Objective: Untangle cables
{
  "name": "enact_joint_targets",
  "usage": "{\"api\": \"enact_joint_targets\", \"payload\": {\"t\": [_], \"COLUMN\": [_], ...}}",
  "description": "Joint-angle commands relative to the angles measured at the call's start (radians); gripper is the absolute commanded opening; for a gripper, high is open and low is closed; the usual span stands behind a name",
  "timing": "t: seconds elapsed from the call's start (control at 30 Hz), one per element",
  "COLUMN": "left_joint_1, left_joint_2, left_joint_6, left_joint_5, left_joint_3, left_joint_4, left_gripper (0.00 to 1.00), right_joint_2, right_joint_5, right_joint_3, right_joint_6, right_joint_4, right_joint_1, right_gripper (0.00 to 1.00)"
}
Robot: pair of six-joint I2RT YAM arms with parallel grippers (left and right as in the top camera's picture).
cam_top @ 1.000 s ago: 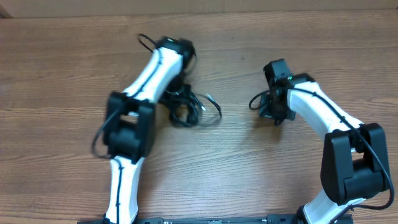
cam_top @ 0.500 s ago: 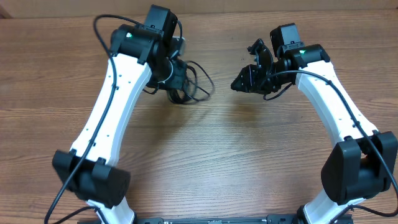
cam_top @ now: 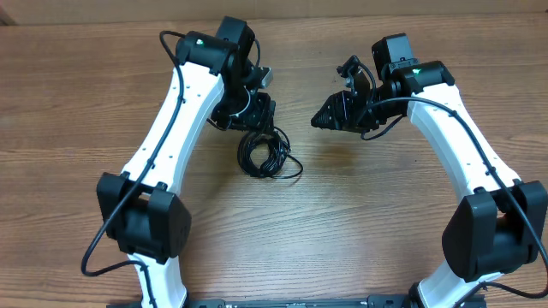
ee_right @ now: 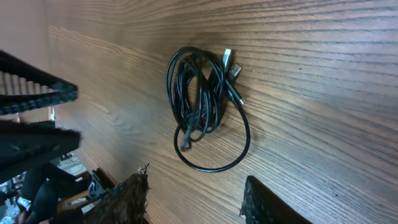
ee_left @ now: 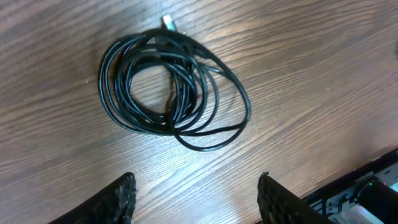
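Left pincer (ee_left: pixel 199 186) and right pincer (ee_right: pixel 196 193) both stand apart, empty. Cables (ee_left: pixel 186 93) lie coiled on the table (ee_left: pixel 323 56) beneath them. You're likely choosing a grasp; next, seize one loose loop.

Left gripper (ee_left: pixel 198 199) jaws apart, nothing held; right gripper (ee_right: pixel 196 202) likewise; 2 arms reach forward.

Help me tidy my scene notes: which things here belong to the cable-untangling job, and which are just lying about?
Belong to the job:
- the cables, one loose black coil on the wood
- left gripper, open, holding nothing
- right gripper, open, holding nothing

Not of the job:
- only the wooden table under them
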Motion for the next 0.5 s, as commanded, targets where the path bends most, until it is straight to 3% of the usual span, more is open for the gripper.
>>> {"api": "enact_joint_targets", "payload": {"t": [0.0, 0.2, 0.47], "left_joint_1": [-0.016, -0.033, -0.047], "left_joint_2": [0.049, 0.151, 0.245], "left_joint_6": [-0.05, -0.059, -0.089], "left_joint_5": [-0.032, -0.041, 0.046], "left_joint_3": [-0.003, -0.003, -0.003], "left_joint_4": [-0.015, -0.05, -0.063], "left_gripper": [0.58, 0.27, 0.27], "right_joint_2": [-0.002, -0.002, -0.002], "right_joint_5": [-0.015, -0.015, -0.014], "right_joint_3": [0.02, 0.02, 0.02], "right_joint_6": [-0.003, -0.003, -0.003], "right_joint_4": [-0.004, -0.012, -0.012], "right_joint_1": [-0.001, -0.001, -0.001], "right_gripper": [0.49, 0.49, 0.49]}}
